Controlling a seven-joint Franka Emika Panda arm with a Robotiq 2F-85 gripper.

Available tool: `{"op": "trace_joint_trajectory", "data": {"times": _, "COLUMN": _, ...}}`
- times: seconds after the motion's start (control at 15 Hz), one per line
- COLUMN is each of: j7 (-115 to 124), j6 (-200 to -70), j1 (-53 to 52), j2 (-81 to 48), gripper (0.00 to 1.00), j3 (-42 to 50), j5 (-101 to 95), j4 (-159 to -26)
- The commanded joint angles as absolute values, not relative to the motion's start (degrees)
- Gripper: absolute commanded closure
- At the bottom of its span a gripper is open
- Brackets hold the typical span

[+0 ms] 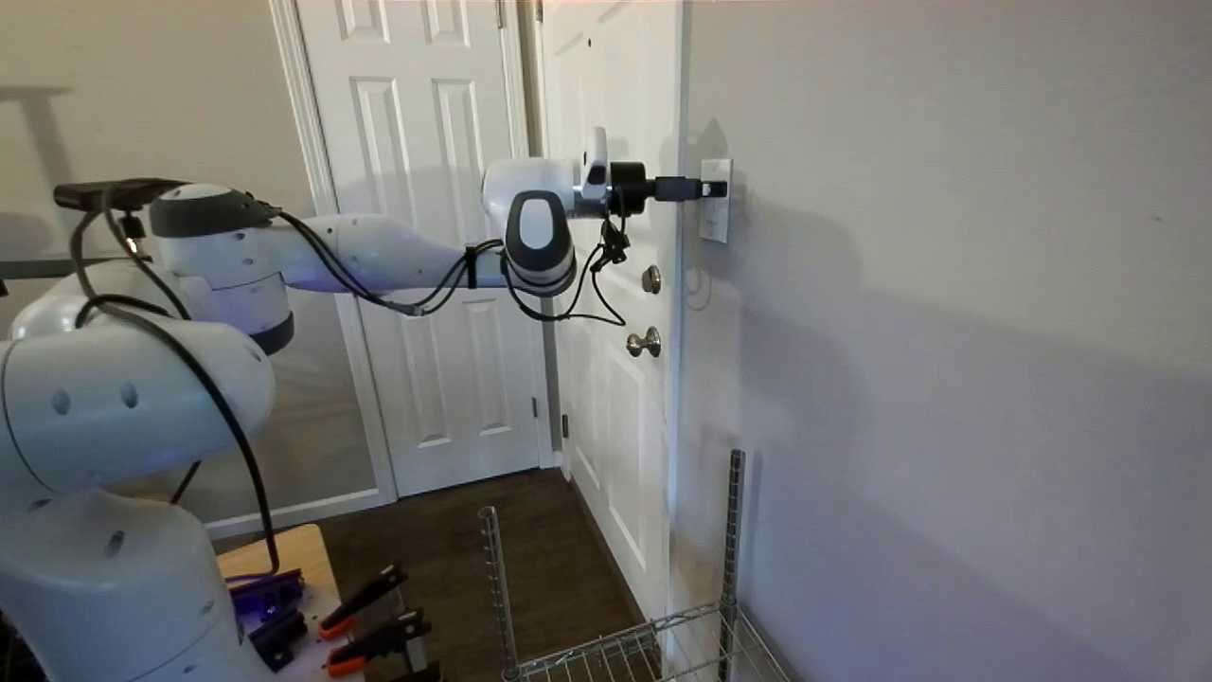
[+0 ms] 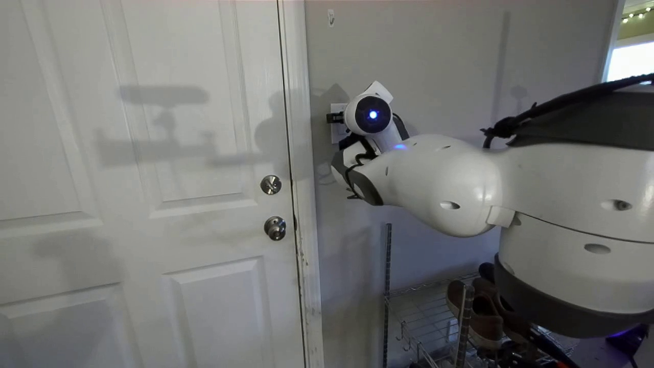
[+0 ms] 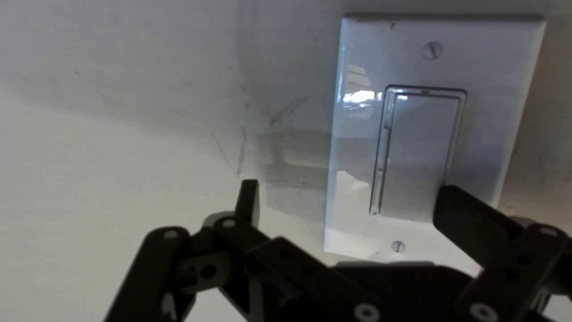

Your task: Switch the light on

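Light switch by end effector, jaws apart, contact unclear, shoes on rack.

We find the switch plate smooth and glossy like plastic, the hand mostly matt, the wall matt and scuffed, the lock and door knob shiny metal, the rack of metal wire, and the arm smooth with a glossy sheen.

Is a light wooden table beside dark brown floor. Carries two black-and-orange clamps at the edge and a purple object.
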State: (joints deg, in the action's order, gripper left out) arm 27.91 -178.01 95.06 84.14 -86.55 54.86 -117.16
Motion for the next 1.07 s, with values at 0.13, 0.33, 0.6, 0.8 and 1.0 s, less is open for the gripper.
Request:
{"op": "trace_joint_trajectory", "data": {"times": 0.13, "j7": 40.8, "j6": -172.9, "j1": 94.7, "j2": 84.1, "gripper": 0.00, "j3": -83.5, "j5": 43.9, "j4": -117.7}}
{"op": "trace_joint_trajectory", "data": {"times": 0.33, "j7": 45.6, "j6": -172.0, "j1": 93.3, "j2": 84.1, "gripper": 0.00, "j3": -82.9, "j5": 40.2, "j4": -119.1}}
{"op": "trace_joint_trajectory", "data": {"times": 0.6, "j7": 49.2, "j6": -172.1, "j1": 89.2, "j2": 84.1, "gripper": 0.00, "j3": -82.3, "j5": 38.1, "j4": -123.4}}
{"op": "trace_joint_trajectory", "data": {"times": 0.8, "j7": 48.3, "j6": -171.6, "j1": 84.0, "j2": 83.6, "gripper": 0.00, "j3": -83.0, "j5": 39.2, "j4": -127.1}}
{"op": "trace_joint_trajectory", "data": {"times": 1.0, "j7": 49.0, "j6": -170.0, "j1": 80.0, "j2": 83.6, "gripper": 0.00, "j3": -83.0, "j5": 39.1, "j4": -130.5}}
